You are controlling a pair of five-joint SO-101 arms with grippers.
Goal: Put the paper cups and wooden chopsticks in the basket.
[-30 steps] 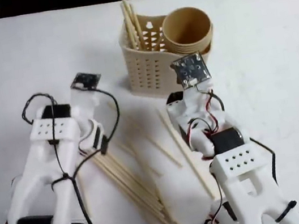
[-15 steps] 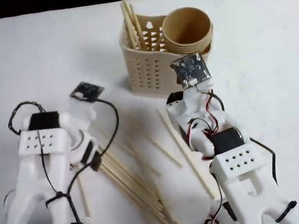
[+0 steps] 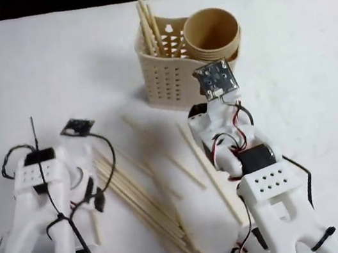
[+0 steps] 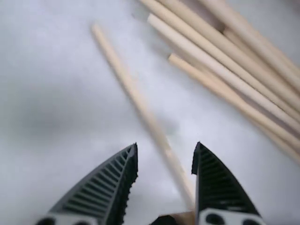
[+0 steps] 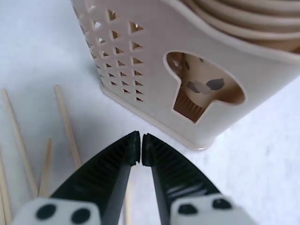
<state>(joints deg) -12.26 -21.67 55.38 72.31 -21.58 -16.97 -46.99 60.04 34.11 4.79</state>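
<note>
Left gripper (image 4: 166,146) gaped over one chopstick (image 4: 132,93) | right gripper (image 5: 140,137) was pinched closed, empty, beside basket (image 5: 140,51) | paper cups (image 3: 211,30) sat inside.

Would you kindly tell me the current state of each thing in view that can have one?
left gripper, open, a lying chopstick between its jaws, not gripped
right gripper, shut, empty, near the basket
basket, upright
paper cups, stacked upright in the basket
chopsticks in the basket, standing on end, leaning
loose chopsticks, lying flat on the table, outside the basket
</note>
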